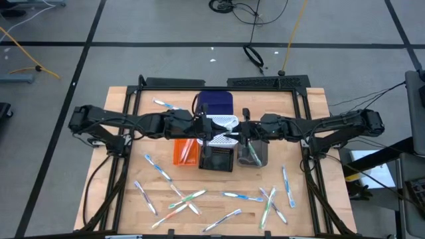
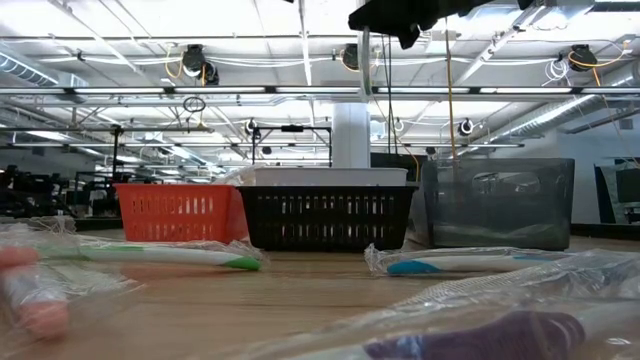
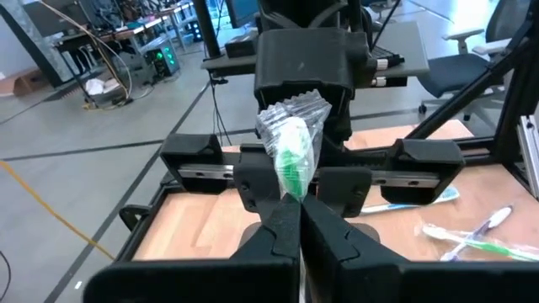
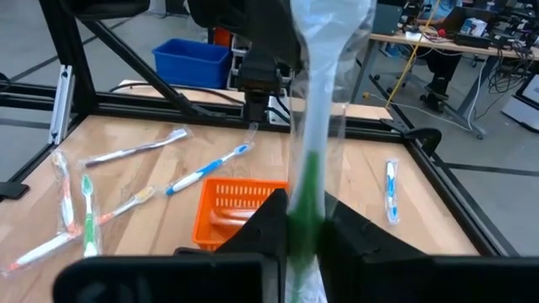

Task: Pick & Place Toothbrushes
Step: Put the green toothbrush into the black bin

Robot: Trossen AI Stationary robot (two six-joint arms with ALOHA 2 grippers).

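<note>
Nearest the low camera lie wrapped toothbrushes (image 2: 160, 256) on the wooden bench (image 1: 119, 192), each a thin whitish handle in clear crinkled film, one tipped green and another (image 2: 450, 264) accented blue. From above, many more are scattered over the near half of the bench, with blue, green and orange-pink accents, and one lies apart behind the bins.

Both arms meet above the middle of the bench. The left gripper (image 3: 299, 220) has its fingers (image 3: 274, 240) closed on a green toothbrush (image 3: 293, 156), whose wrapped green and white end sticks up between them. The right gripper (image 4: 301, 225) has its fingers (image 4: 349, 231) pressed against the same kind of wrapped green-handled brush (image 4: 320, 76), the clear film rising out past them.

Below the grippers stand an orange bin (image 1: 184, 151), a black bin (image 1: 217, 158), a white bin (image 1: 222, 124), a grey bin (image 1: 253, 153) and a blue bin (image 1: 216, 101) behind them.
</note>
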